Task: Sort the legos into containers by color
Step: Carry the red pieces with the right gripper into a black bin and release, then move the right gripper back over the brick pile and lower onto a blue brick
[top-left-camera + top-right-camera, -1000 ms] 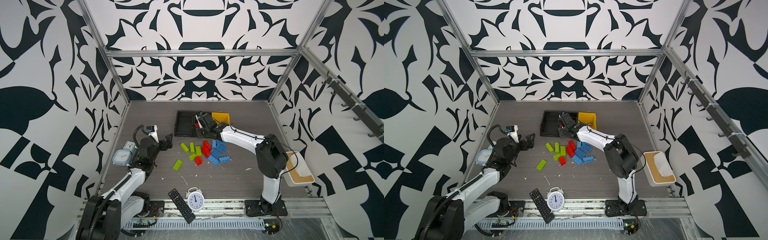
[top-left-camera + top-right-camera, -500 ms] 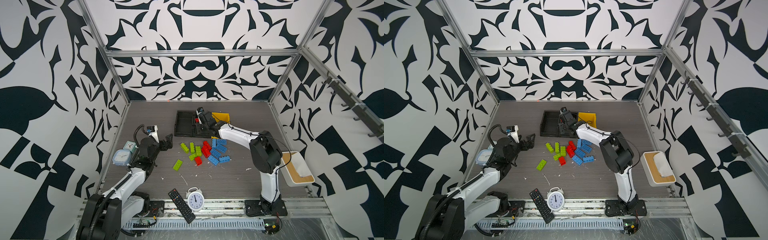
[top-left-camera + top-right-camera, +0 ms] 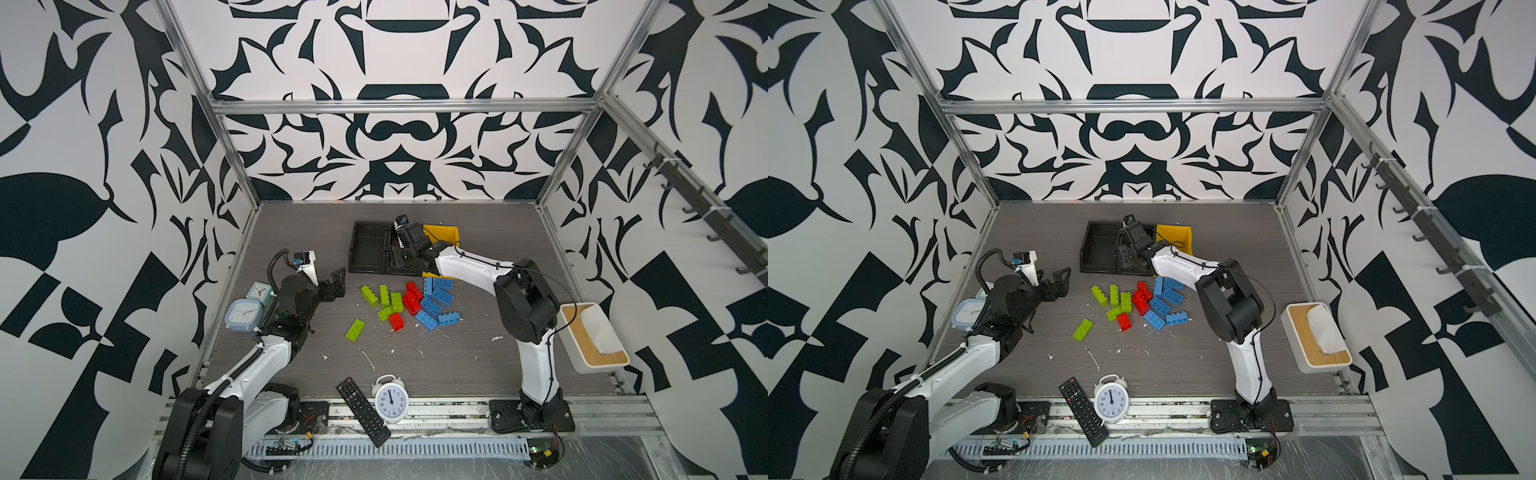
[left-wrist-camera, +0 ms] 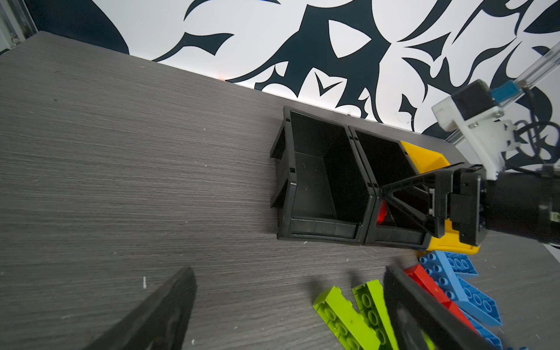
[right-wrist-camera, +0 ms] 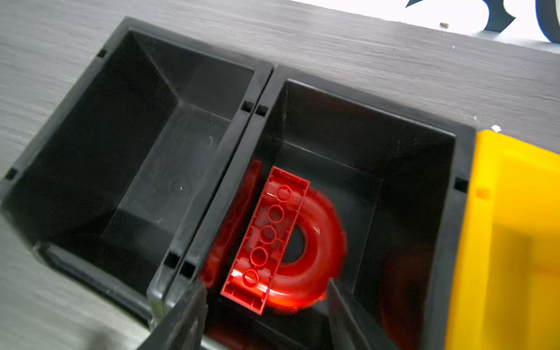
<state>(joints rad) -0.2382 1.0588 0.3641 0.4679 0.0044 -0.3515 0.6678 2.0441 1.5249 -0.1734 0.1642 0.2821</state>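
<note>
Right gripper (image 5: 264, 281): jaws apart, holding nothing; below it, 1 red arch piece (image 5: 315, 242) sits in the middle black bin (image 5: 363, 121). Left gripper (image 4: 289, 269): jaws spread wide, empty.

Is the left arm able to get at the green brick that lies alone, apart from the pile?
Probably yes. The lone green brick lies flat, clear of the pile, nearest the left arm; nothing stands between them, and its jaws are open.
</note>
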